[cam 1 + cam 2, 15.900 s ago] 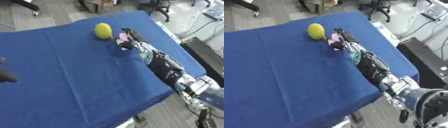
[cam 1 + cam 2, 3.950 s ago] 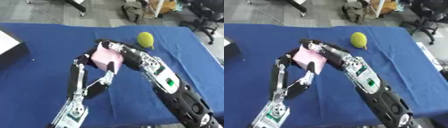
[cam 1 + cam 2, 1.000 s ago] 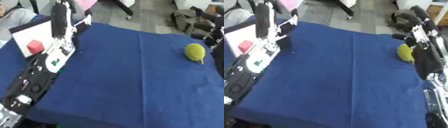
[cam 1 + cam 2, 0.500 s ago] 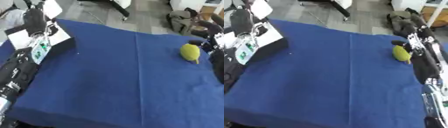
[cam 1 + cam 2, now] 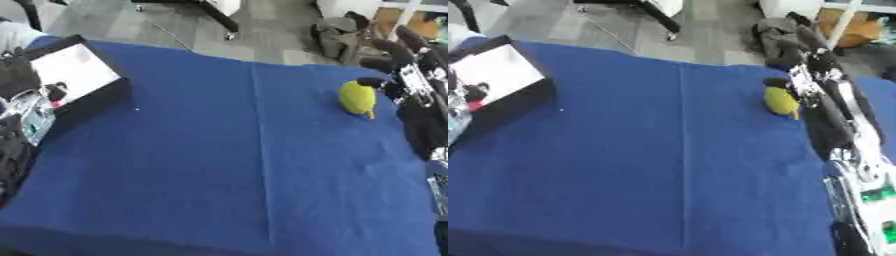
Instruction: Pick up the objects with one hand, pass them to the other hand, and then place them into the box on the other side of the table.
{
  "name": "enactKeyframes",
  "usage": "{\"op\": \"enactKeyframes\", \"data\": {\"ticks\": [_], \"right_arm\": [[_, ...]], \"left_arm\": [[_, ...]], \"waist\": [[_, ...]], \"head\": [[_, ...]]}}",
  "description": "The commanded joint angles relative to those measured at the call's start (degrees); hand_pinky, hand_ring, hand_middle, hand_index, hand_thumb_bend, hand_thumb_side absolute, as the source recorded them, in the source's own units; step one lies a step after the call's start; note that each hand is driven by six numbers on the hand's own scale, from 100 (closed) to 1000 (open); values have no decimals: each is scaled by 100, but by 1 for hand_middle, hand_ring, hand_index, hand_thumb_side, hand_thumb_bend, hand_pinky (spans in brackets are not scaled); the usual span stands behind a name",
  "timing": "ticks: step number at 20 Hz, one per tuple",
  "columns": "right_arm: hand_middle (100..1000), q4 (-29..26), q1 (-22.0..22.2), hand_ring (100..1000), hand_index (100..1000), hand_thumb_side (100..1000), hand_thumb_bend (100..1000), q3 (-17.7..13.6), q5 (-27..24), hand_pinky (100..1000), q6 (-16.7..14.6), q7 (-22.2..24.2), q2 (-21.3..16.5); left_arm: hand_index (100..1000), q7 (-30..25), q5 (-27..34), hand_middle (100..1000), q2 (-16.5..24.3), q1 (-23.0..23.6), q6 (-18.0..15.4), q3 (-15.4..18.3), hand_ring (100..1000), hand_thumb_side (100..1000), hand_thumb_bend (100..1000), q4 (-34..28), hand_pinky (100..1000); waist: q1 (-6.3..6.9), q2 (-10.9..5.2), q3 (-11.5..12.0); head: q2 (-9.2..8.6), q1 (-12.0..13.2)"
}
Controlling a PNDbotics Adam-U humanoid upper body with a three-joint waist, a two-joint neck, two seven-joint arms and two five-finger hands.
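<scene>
My right robot hand (image 5: 404, 67) sits at the upper right of the frame, fingers relaxed and spread, grasping nothing, with the fingertips just beside the yellow-green fruit (image 5: 357, 98). The fruit rests on the blue table (image 5: 227, 165) near its right edge, and I cannot tell whether a finger already touches it. My left robot hand (image 5: 17, 75) is at the upper left edge, over the near wall of the box (image 5: 72, 70); it is dark and partly cut off, so I cannot tell how its fingers stand. Inside the box, toward the left of its white floor, I see something small and reddish.

I judge the step in hand to be picking up the fruit with the right side. To do it well I would bring the palm over the top of the fruit instead of nudging it from the side, since it looks rounded and could roll off the right edge. I would close thumb and fingers on opposite sides, lift straight, then carry it toward mid-table for the handover.
</scene>
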Motion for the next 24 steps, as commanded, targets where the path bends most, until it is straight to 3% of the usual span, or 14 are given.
{"op": "enactKeyframes", "data": {"ticks": [1,5,6,8,9,13,17,20,24], "right_arm": [[868,-40,-88,824,1000,555,100,-18,57,743,-29,10,-45],[869,-24,-101,823,1000,545,100,-62,117,744,-69,21,-54],[867,-22,-98,817,1000,535,100,-96,147,743,-102,31,-80],[877,-29,-74,808,1000,521,100,-197,264,739,-246,146,-254],[884,-28,-43,808,1000,479,100,-262,368,741,-353,263,-409],[864,177,157,801,1000,470,100,-658,1000,741,-841,753,-1180],[897,685,278,812,1000,464,100,-1059,1596,753,-958,728,-1983],[916,1288,224,815,1000,422,100,-1246,2024,759,-1056,479,-2552],[936,2535,-30,824,1000,311,100,-1362,2431,768,-1162,152,-3027]], "left_arm": [[910,494,346,754,270,-137,21,47,779,740,774,-425,809],[904,620,982,743,353,-68,-283,-92,773,690,687,-1340,813],[900,605,1195,736,360,-22,-377,-147,769,681,649,-1679,812],[894,509,1476,728,393,101,-580,-333,766,579,672,-2484,808],[892,415,1505,727,401,175,-680,-439,766,557,653,-2923,809],[876,-235,1889,699,335,560,-1223,-759,752,431,497,-4977,799],[866,-925,2929,656,125,935,-1888,-963,716,442,385,-6753,780],[862,-1315,3625,634,-136,1050,-2158,-1104,696,487,329,-7442,775],[853,-1858,3948,620,-795,1158,-2613,-1348,681,560,315,-7559,773]], "waist": [[39,-89,-15],[49,-74,-4],[52,-74,8],[59,-73,32],[62,-72,48],[69,-64,138],[60,22,300],[34,108,478],[-21,209,749]], "head": [[-68,-56],[-61,-187],[-25,-286],[26,-613],[34,-827],[41,-1899],[42,-3280],[42,-4115],[42,-4801]]}}
